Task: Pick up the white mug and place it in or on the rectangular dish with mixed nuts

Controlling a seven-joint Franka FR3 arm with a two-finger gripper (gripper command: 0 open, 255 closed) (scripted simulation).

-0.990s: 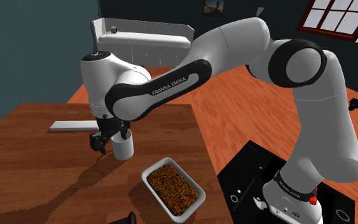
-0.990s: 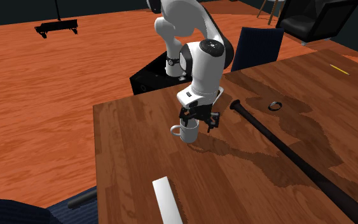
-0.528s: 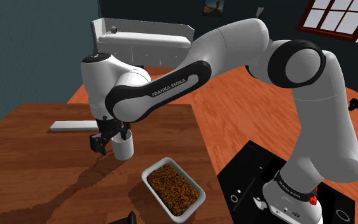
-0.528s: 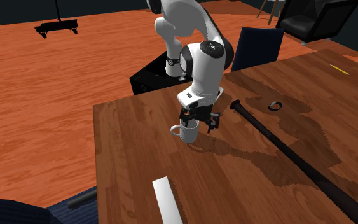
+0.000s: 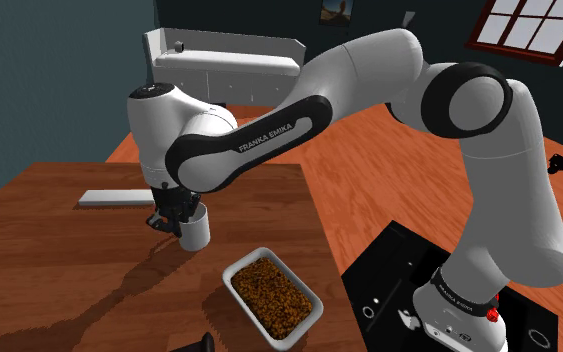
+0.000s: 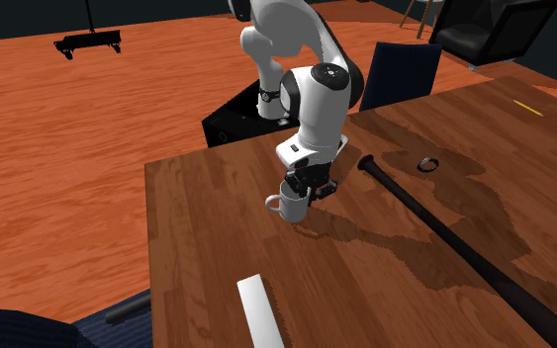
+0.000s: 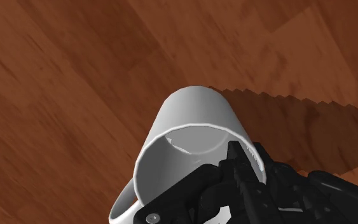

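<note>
White mug [image 5: 195,232] stands upright on the wooden counter [image 5: 59,270], near the rectangular dish of mixed nuts [image 5: 272,295] and toward the shoulder view's upper left of it. The black end effector [image 7: 236,167] is clamped on the mug's wall at the rim, one finger inside, one outside. The lift looks next: raise it straight and slowly so the one-sided pinch does not let the mug swing, and clear the dish's rim before carrying across.

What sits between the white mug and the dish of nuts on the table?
Nothing. In the shoulder view only a bare stretch of the wooden tabletop separates the white mug from the dish of nuts.
</note>
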